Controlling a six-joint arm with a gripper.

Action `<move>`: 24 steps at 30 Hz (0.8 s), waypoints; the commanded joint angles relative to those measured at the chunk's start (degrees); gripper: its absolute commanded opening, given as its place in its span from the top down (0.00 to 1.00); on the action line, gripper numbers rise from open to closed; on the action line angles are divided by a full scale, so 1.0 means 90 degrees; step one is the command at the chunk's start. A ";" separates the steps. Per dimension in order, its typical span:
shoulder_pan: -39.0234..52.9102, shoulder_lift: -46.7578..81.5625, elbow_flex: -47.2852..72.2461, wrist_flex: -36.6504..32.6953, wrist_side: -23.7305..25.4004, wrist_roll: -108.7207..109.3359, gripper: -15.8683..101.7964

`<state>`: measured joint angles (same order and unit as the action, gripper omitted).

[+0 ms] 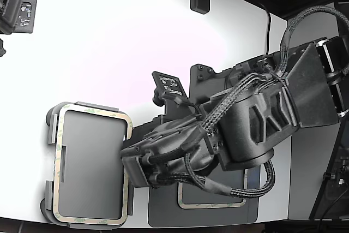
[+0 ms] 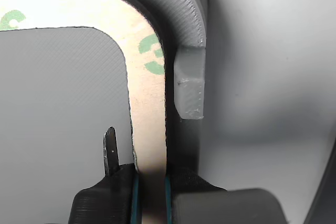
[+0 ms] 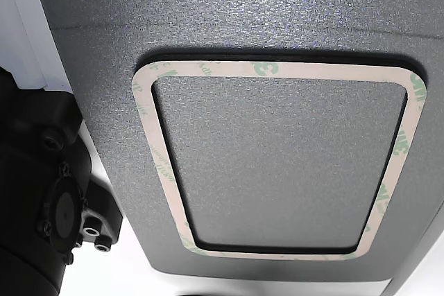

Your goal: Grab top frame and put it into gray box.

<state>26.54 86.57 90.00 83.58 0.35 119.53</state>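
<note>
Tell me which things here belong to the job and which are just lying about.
Job:
frame, lying in the box, pinched by the claw
gray box
claw

Lying about:
second frame on the dark mat
black fixtures on the white table

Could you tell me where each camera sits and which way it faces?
Exterior view: overhead, looking down on the white table; the black arm shows.
Wrist view: on the wrist, close over the gray box; the gripper pinches the top frame.
Other view: low, facing a second frame on the dark mat.
Shared: exterior and wrist both show frame in box.
</note>
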 commanded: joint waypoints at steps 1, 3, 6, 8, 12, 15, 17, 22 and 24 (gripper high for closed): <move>-0.0098 0.0176 -0.0107 -0.0020 -0.0020 0.0010 0.97; -0.0098 0.0166 -0.0127 -0.0020 -0.0020 0.0010 0.97; -0.0098 0.0137 -0.0127 -0.0039 -0.0020 0.0000 0.97; -0.0098 0.0117 -0.0107 -0.0059 -0.0020 -0.0010 0.97; -0.0098 0.0078 -0.0107 -0.0088 -0.0020 -0.0010 0.97; -0.0098 0.0078 -0.0117 -0.0068 -0.0020 0.0000 0.97; -0.0098 0.0088 -0.0098 -0.0039 -0.0020 0.0000 0.97; -0.0098 0.0137 -0.0039 -0.0029 -0.0010 -0.0010 0.97; -0.0098 0.0137 -0.0039 -0.0029 -0.0010 -0.0010 0.97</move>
<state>26.54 86.22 90.44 83.23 0.26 119.44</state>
